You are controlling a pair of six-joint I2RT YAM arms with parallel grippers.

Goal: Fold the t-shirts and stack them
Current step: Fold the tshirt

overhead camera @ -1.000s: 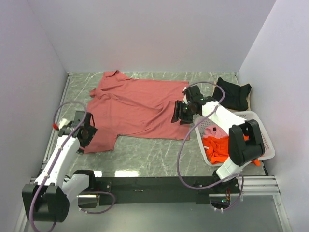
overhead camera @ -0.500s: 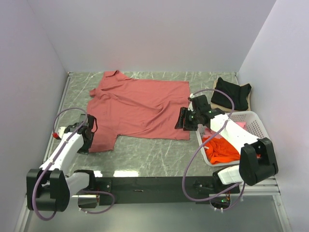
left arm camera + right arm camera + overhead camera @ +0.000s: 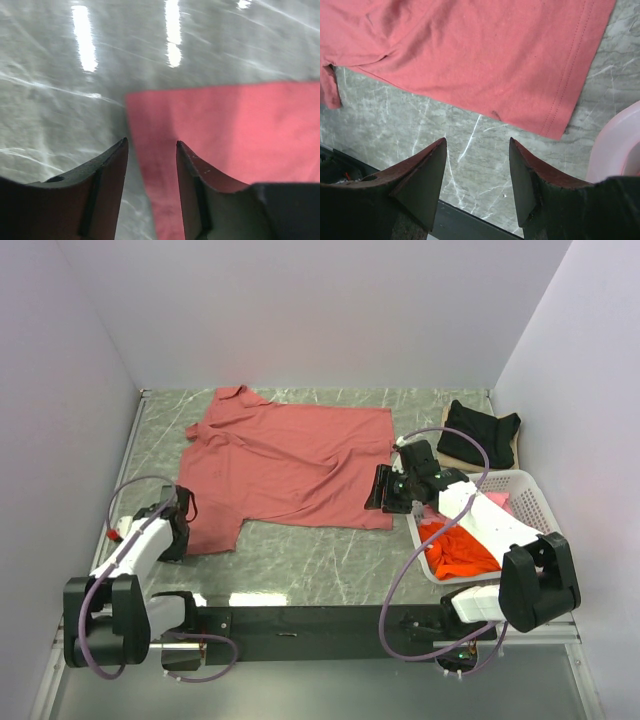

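The brick-red t-shirt point(image 3: 285, 460) lies spread flat across the middle and back of the table. My left gripper point(image 3: 185, 523) is open at its near left corner. In the left wrist view the gripper point(image 3: 150, 145) straddles the edge of the red cloth point(image 3: 225, 130), gripping nothing. My right gripper point(image 3: 376, 492) is open beside the near right hem corner. In the right wrist view the gripper point(image 3: 477, 142) is over bare marble just short of the red hem point(image 3: 470, 55). The black t-shirt point(image 3: 482, 432) lies at the back right. The orange t-shirt point(image 3: 460, 550) and the pink t-shirt point(image 3: 495, 500) lie in the basket.
The white lattice basket point(image 3: 535, 502) stands at the right, close behind my right arm; its rim shows in the right wrist view point(image 3: 620, 145). White walls close in the left, back and right. The black base rail point(image 3: 300, 620) runs along the table's near edge.
My left gripper has drawn back a little toward the near edge along the shirt's left corner. My right gripper has shifted slightly nearer and to the right, by the hem corner. The shirt has not moved.
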